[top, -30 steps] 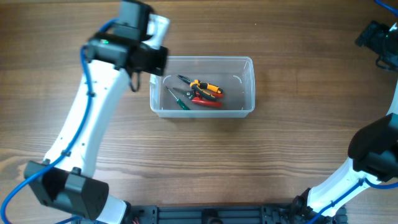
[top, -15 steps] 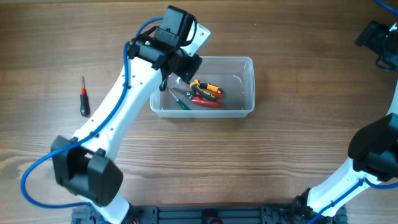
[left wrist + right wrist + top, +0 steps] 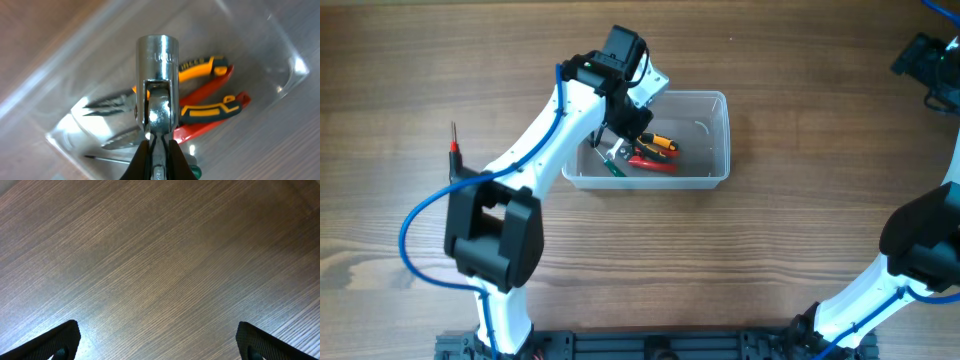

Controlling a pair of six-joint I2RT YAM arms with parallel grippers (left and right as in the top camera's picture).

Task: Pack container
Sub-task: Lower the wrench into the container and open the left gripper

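container (image 3: 295, 70) blurred, green handle (image 3: 196, 173) apparently cropped

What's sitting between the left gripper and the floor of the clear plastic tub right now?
Left wrist view: the chrome socket tool clamped in the left gripper, and beneath it orange-handled pliers and red-handled pliers lying in the clear plastic tub.

Container (image 3: 725, 130) mid-table, pliers (image 3: 655, 143) inside.
They lie near its middle; a screwdriver (image 3: 453, 148) lies on the table (image 3: 770, 250), well apart to the left.

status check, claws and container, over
Left claw shut on chrome socket, above the container. Right claw open, over the table. Container holds pliers; nothing blocking the drop.
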